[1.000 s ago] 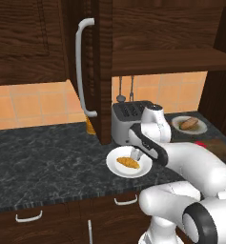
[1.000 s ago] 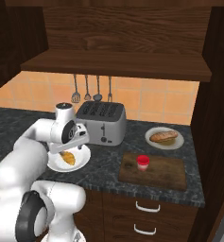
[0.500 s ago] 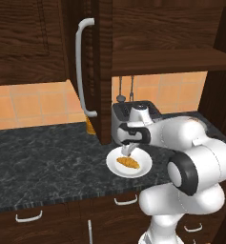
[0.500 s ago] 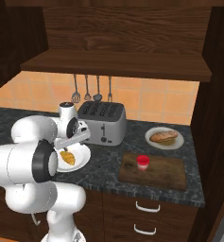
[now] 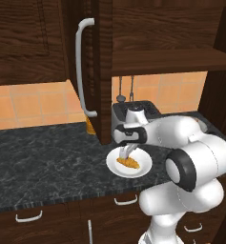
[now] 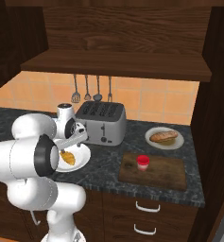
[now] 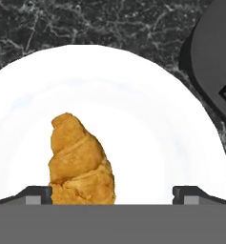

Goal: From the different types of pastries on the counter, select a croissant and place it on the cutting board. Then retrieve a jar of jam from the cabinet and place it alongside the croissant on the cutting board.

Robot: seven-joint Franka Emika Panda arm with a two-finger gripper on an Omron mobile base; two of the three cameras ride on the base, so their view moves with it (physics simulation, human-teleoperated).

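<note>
The golden-orange croissant lies on a white plate on the black counter. My gripper hangs just above it, pointing down and open. Its fingertips stand wide apart, and the croissant sits close to the left one. The dark brown cutting board lies to the right, with the red-lidded jar of jam standing on it. The longer brownish pastry rests on its own plate behind the board. The cabinet's white bar handle shows at upper left.
A grey toaster stands right behind the croissant's plate, and its dark edge shows in the hand view. Utensils hang on the tiled wall. A wooden shelf runs overhead. Drawers with white handles sit below the counter.
The arm has folded in over the plate and the gripper has come slightly lower and closer to the croissant. The croissant, jar and board have not moved.
</note>
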